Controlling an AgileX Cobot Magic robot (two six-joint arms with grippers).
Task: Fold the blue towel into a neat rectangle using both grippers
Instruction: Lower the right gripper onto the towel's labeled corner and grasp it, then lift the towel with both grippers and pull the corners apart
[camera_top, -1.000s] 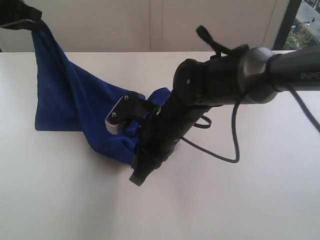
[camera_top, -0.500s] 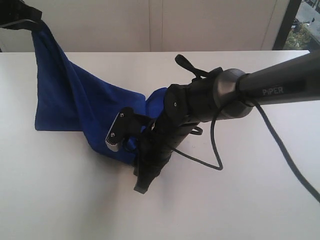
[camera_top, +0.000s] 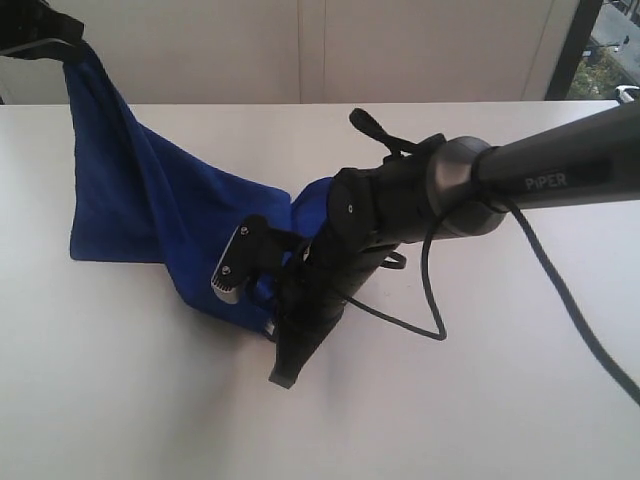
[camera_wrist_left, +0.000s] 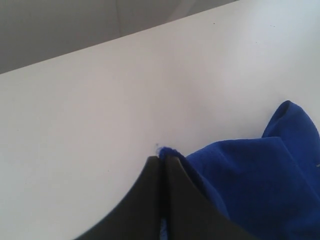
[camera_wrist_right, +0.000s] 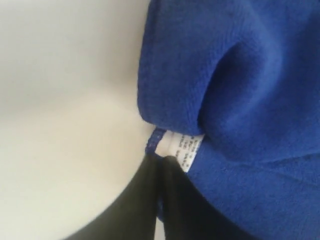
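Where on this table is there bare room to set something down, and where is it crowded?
Bare: the near strip of table in front of the blue towel, and the far band between towel and wall. Crowded: the middle, where the right gripper pinches a towel corner, and far left, where the left gripper holds cloth up.

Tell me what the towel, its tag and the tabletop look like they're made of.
blue towel: terry-type cloth, matte; fuzzy nap and soft rounded folds show in the right wrist view.
tag: thin white fabric label, probably woven or printed; it carries tiny lines of print.
table: smooth, white, faint sheen; could be laminate or painted board, the look leaves it open.
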